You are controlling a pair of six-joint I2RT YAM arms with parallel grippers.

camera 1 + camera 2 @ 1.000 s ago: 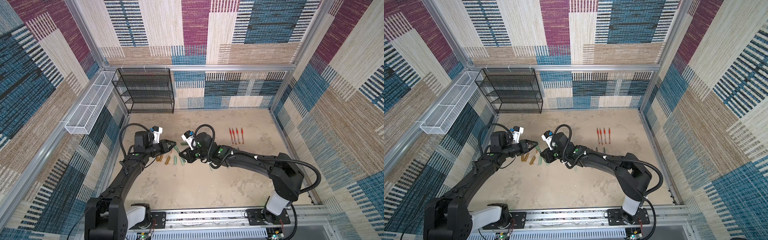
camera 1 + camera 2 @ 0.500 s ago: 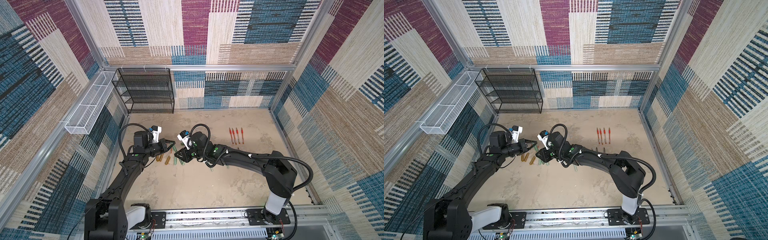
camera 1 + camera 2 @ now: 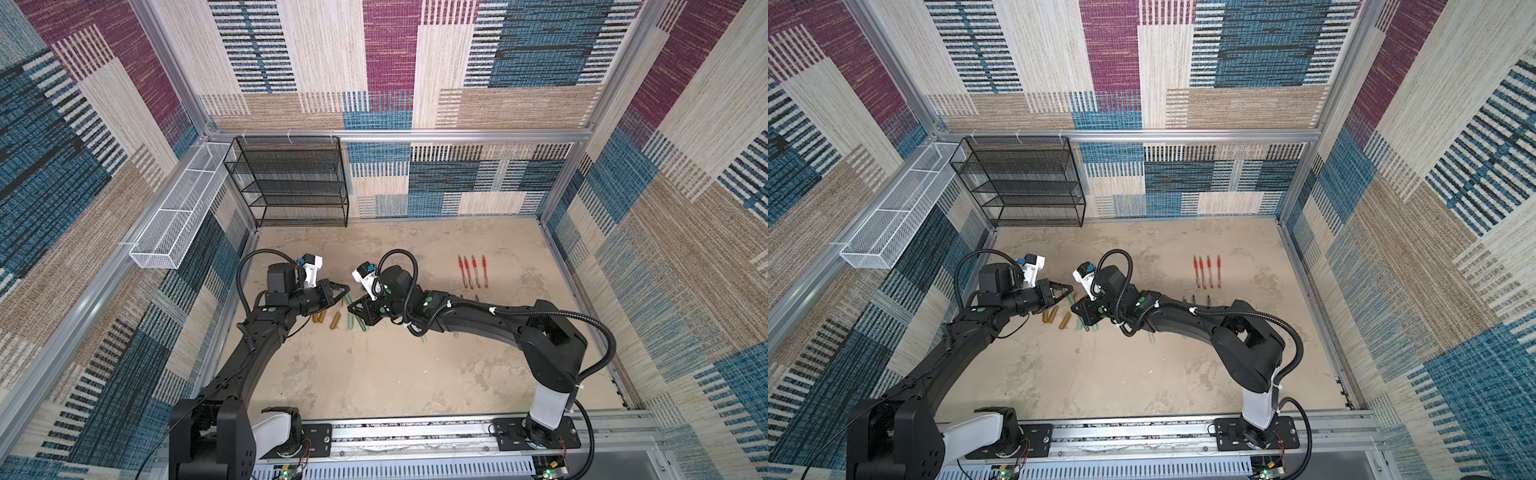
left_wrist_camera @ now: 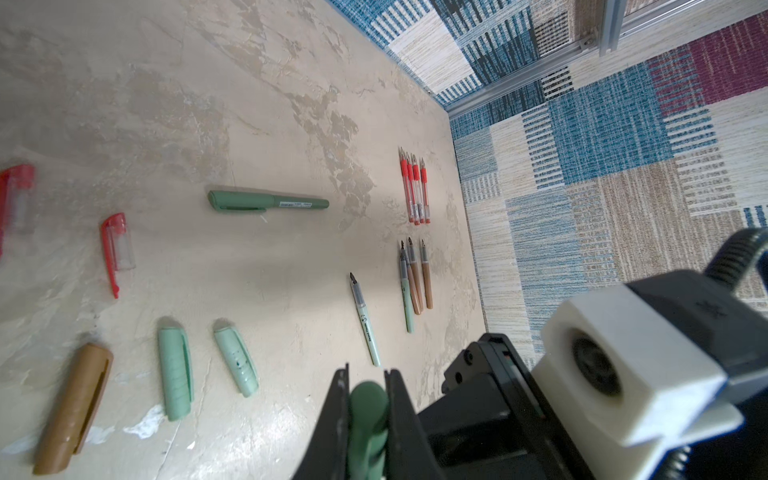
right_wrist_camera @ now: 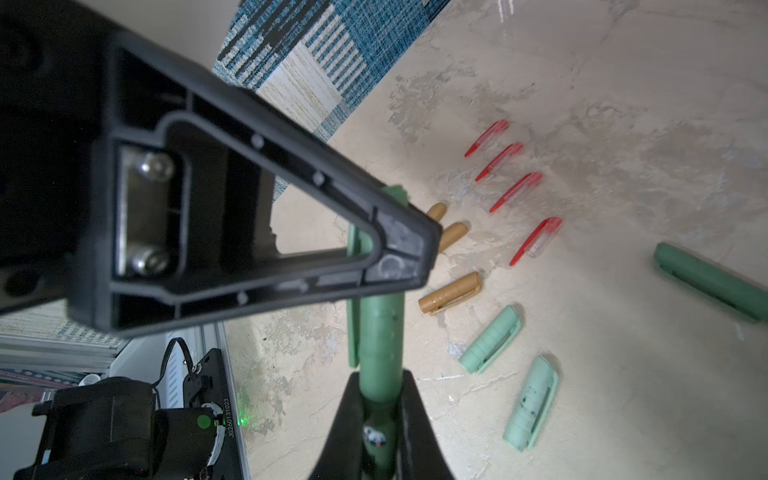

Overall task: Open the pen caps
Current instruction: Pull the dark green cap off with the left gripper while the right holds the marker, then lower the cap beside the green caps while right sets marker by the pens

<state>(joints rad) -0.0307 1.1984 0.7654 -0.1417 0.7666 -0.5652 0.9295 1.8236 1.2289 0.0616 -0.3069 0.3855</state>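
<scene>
A dark green pen (image 5: 380, 332) hangs above the table between my two grippers. My left gripper (image 4: 366, 374) is shut on its cap (image 4: 368, 399); my right gripper (image 5: 381, 376) is shut on the barrel. In both top views the left gripper (image 3: 338, 291) and right gripper (image 3: 353, 307) meet tip to tip left of centre. Loose pen caps lie below: several red ones (image 5: 536, 241), gold-bronze ones (image 5: 451, 293) and two mint ones (image 5: 492, 338). Another capped dark green pen (image 4: 268, 201) lies alone. Uncapped red pens (image 4: 413, 187) and gold and mint pens (image 4: 415, 282) lie in rows to the right.
A black wire shelf (image 3: 291, 183) stands at the back left, and a white mesh basket (image 3: 178, 216) hangs on the left wall. Patterned walls enclose the table on three sides. The arms' mounting rail (image 3: 415, 432) runs along the front edge.
The right gripper has shifted a little leftward towards the left gripper, and both sets of jaws have closed on the dark green pen.
</scene>
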